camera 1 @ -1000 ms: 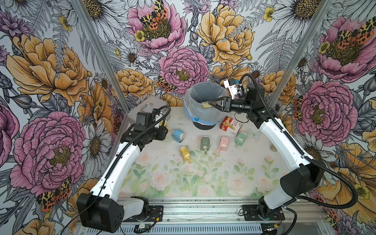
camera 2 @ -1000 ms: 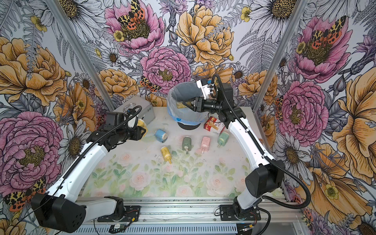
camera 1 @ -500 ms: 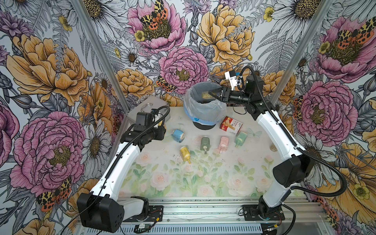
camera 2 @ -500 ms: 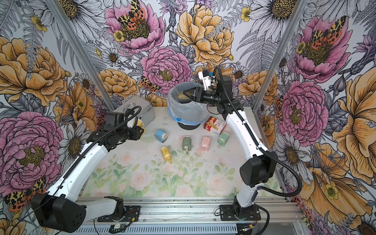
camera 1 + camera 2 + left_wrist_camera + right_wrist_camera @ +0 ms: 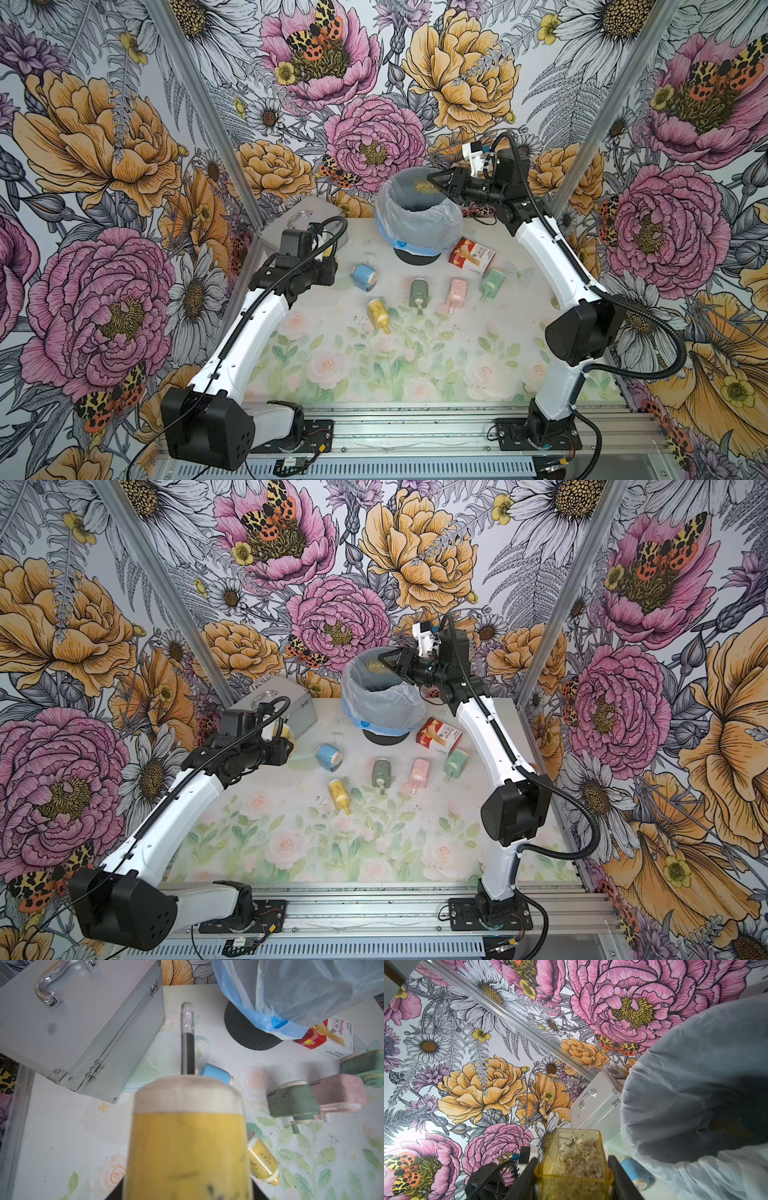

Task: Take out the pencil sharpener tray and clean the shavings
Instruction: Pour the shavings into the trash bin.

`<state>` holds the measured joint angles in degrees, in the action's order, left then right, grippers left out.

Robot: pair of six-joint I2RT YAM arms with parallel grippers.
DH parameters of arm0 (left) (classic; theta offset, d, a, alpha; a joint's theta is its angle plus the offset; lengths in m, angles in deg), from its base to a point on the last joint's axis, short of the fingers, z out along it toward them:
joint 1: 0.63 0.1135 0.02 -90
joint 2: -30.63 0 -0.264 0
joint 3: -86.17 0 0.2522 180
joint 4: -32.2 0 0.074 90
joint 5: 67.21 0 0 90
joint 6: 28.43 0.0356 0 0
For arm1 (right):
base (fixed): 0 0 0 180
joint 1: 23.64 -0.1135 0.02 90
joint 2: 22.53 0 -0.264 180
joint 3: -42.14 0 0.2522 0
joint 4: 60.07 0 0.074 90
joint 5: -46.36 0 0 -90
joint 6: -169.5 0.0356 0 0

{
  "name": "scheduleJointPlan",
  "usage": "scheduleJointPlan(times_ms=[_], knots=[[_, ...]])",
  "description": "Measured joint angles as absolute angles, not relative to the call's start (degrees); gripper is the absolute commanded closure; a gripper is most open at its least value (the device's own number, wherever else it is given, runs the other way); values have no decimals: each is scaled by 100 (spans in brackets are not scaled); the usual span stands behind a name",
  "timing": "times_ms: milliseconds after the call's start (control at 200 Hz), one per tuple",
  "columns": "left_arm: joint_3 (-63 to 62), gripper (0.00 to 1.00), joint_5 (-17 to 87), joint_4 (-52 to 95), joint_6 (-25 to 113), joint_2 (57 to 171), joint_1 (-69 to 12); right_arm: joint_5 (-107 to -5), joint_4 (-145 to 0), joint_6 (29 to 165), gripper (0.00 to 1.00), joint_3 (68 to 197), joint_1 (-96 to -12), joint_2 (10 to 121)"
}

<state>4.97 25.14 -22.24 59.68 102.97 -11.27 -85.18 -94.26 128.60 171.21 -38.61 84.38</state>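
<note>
Yellow clear tray [image 5: 571, 1180], heaped with shavings [image 5: 579, 1157], is pinched by the right tool [image 5: 436, 183] at upper centre of both top views, long axis pointing over the mouth of the bin [image 5: 415, 224], while the left tool [image 5: 328, 257] clamps the sharpener [image 5: 187, 1147] at mid-left.

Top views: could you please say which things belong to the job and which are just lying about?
Job: yellow tray, shavings, held sharpener, lined bin.
Idle: blue sharpener, green sharpener, pink sharpener, mint sharpener, loose yellow sharpener, bandage box, metal case.
</note>
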Motion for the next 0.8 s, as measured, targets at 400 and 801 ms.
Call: scheduleJointPlan(times_ms=[400, 801], knots=[[1533, 100, 2457, -1735, 4903, 9934, -1168, -7962, -9424, 13564, 72, 17121, -3872, 8447], [2564, 100, 1993, -911, 4082, 9403, -1291, -7805, -9264, 14659, 73, 17195, -3920, 9007]])
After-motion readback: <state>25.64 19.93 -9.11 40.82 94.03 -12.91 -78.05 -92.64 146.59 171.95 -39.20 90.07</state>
